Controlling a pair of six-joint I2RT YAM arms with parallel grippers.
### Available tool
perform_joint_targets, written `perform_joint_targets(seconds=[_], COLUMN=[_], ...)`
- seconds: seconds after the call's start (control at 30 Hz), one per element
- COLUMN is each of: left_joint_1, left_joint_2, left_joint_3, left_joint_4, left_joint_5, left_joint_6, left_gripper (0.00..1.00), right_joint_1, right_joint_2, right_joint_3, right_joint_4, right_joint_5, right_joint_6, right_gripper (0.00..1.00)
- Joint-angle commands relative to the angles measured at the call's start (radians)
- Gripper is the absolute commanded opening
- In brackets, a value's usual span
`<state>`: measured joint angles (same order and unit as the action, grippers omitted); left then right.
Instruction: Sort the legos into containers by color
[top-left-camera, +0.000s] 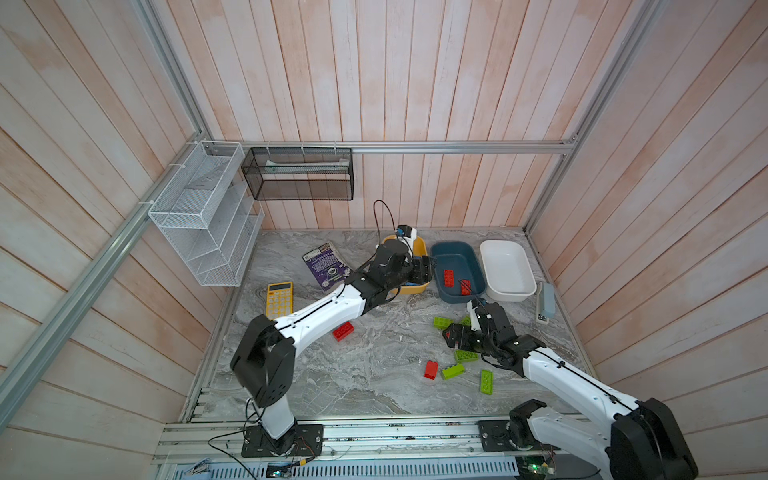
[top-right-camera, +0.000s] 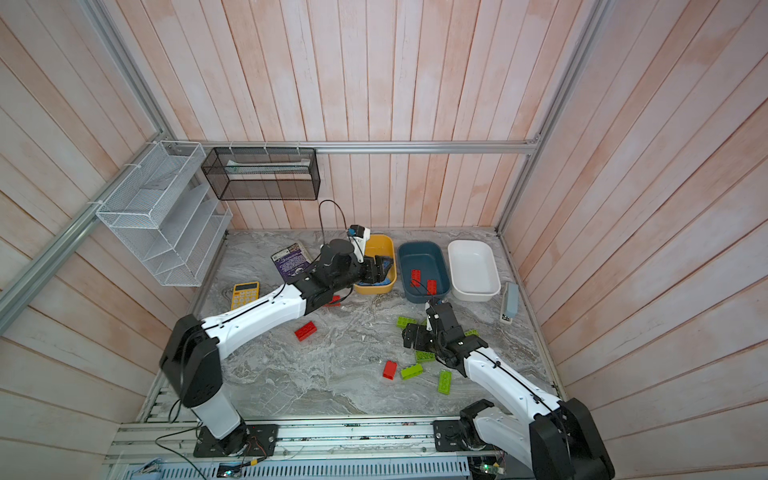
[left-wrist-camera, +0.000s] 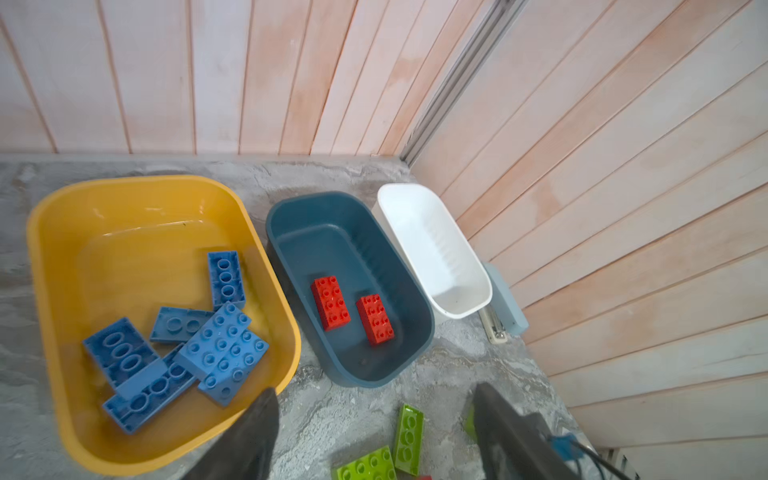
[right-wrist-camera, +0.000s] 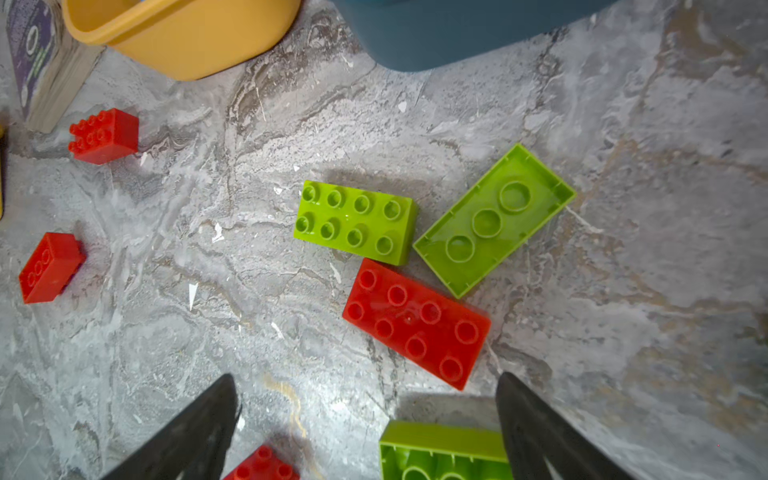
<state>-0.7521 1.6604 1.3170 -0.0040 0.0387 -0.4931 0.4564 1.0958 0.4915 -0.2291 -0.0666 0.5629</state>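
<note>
Right wrist view: right gripper (right-wrist-camera: 368, 378) wide open, empty — red eight-stud lego (right-wrist-camera: 415, 324) just ahead of its tips. Its long axis slants across the gap — likely needs a wrist turn.

**Camera layout.** Both top views show you the whole table (top-left-camera: 374, 386) from high above its near edge, facing the far wall. Your left wrist camera looks down on the yellow tub (left-wrist-camera: 54, 270) and teal tub (left-wrist-camera: 286, 249). Your right wrist camera, closer to the table, shares their near walls.
</note>
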Motion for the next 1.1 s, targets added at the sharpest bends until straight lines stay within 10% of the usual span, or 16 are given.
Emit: perform_joint_targets(seconds=[0.0, 0.57, 1.07], left_joint_1=[-0.005, -0.034, -0.033], left_joint_2=[-0.103, -0.44, -0.598], left_joint_3=[-0.17, -0.583, -0.704], left_joint_4=[0.053, 0.014, -0.045], left_joint_5=[-0.077, -0.174, -0.221], left_joint_6=[-0.007, -0.057, -0.067], left_gripper=[0.75, 0.75, 0.75], right_joint_1=[0.027, 0.166, 0.331], right_joint_2=[0.061, 0.377, 0.492], right_joint_3=[0.008, 0.125, 0.228], right_joint_4=[0.044, 0.057, -0.05], right_joint_5=[0.085, 0.267, 0.46], right_joint_6=[0.034, 0.11, 0.145], right_gripper=[0.99, 0.88, 0.55])
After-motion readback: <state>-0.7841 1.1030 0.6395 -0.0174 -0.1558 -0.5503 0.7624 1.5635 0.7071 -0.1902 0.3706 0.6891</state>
